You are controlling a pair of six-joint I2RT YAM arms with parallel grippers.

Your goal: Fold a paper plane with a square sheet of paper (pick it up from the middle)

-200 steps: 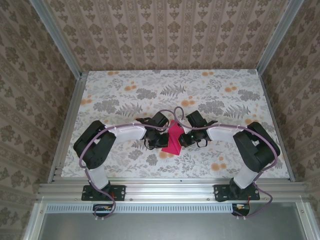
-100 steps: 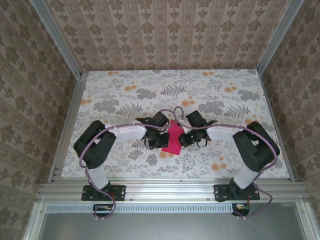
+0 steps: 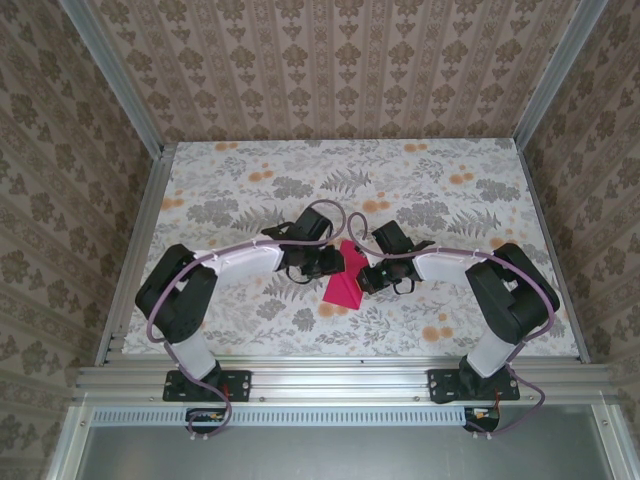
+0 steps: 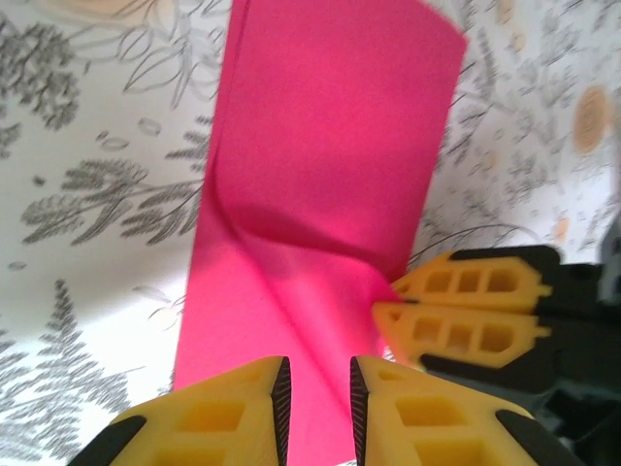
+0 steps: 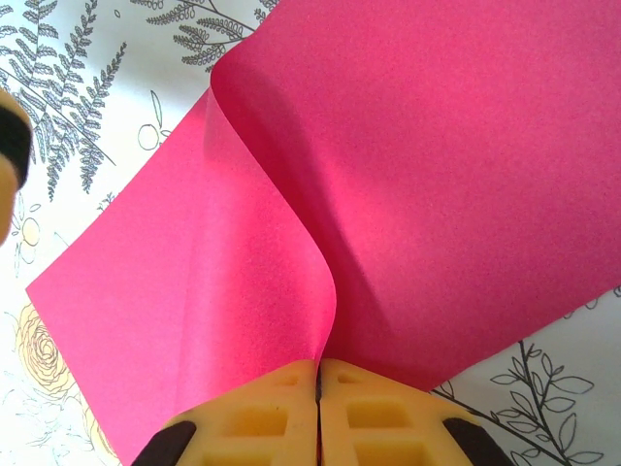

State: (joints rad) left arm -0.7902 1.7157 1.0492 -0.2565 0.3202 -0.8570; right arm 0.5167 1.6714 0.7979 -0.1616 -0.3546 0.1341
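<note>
Square sheet of paper (image 3: 342, 290): mid-counter (image 3: 250, 320), between both arms.
Left fingers (image 4: 281, 393): I see a narrow gap, nothing gripped, above the sheet.
Right fingers (image 5: 318, 393): pinched together on its lifted fold.

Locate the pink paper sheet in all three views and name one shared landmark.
Top external: pink paper sheet at the centre of the table.
Left wrist: centre, running top to bottom.
Right wrist: across the middle, curled upward.
Shared landmark: the right pincer pinching the sheet's edge.
</note>
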